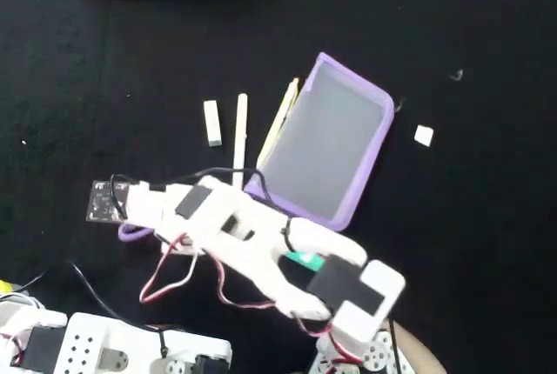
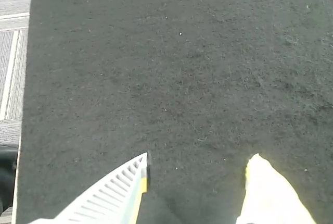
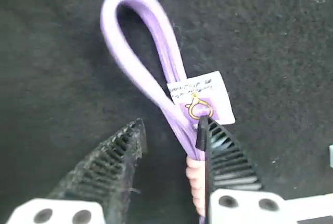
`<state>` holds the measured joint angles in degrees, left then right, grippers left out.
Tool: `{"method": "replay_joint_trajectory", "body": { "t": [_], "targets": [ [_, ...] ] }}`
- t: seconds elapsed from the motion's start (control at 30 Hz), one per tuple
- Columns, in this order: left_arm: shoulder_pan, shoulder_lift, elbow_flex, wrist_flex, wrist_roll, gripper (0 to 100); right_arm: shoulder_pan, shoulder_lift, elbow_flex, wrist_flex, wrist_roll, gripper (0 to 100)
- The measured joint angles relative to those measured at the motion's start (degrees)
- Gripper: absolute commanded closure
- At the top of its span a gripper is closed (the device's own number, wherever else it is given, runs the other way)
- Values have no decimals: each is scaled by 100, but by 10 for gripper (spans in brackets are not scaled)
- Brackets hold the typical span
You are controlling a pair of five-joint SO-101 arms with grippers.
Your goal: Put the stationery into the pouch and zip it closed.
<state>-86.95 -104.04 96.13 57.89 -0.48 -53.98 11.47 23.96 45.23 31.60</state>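
your right hand (image 3: 170, 124) is unclenched, grasping nothing. a purple strap loop (image 3: 135, 52) lies flat on the black tabletop (image 1: 452, 243) and runs between the two spread fingers, touching the inner face of one. a white tag (image 3: 200, 99) sits on the strap just there. the right arm stretches from the near edge across toward the left edge.

the purple pouch (image 1: 326, 143) lies tilted near the middle of the tabletop. a yellow pen (image 1: 280, 122) rests against its long side that faces the left edge. just beside that lie a white pen (image 1: 239, 130) and then a white eraser (image 1: 212, 123), both apart from the pouch. a small white piece (image 1: 424, 136) lies between the pouch and the right edge.

your left hand (image 2: 200, 157) is released too, fingers apart above bare tabletop near one edge.
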Motion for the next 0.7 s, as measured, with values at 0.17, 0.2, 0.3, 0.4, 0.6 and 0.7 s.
{"method": "replay_joint_trajectory", "body": {
  "t": [0.17, 0.2, 0.3, 0.4, 0.6, 0.7],
  "targets": [
    [0, 0, 0, 0, 0, 700, 202, 360, -334, 0, 62, 825],
    [0, 0, 0, 0, 0, 700, 246, 440, -396, 0, 62, 825],
    [0, 0, 0, 0, 0, 700, 334, 686, -615, 0, 97, 825],
    [0, 0, 0, 0, 0, 700, 352, 879, -826, 18, 97, 837],
    [0, 0, 0, 0, 0, 700, 413, 993, -1152, 273, 97, 975],
    [0, 0, 0, 0, 0, 700, 440, 993, -1178, 308, 97, 989]
  ]
}}
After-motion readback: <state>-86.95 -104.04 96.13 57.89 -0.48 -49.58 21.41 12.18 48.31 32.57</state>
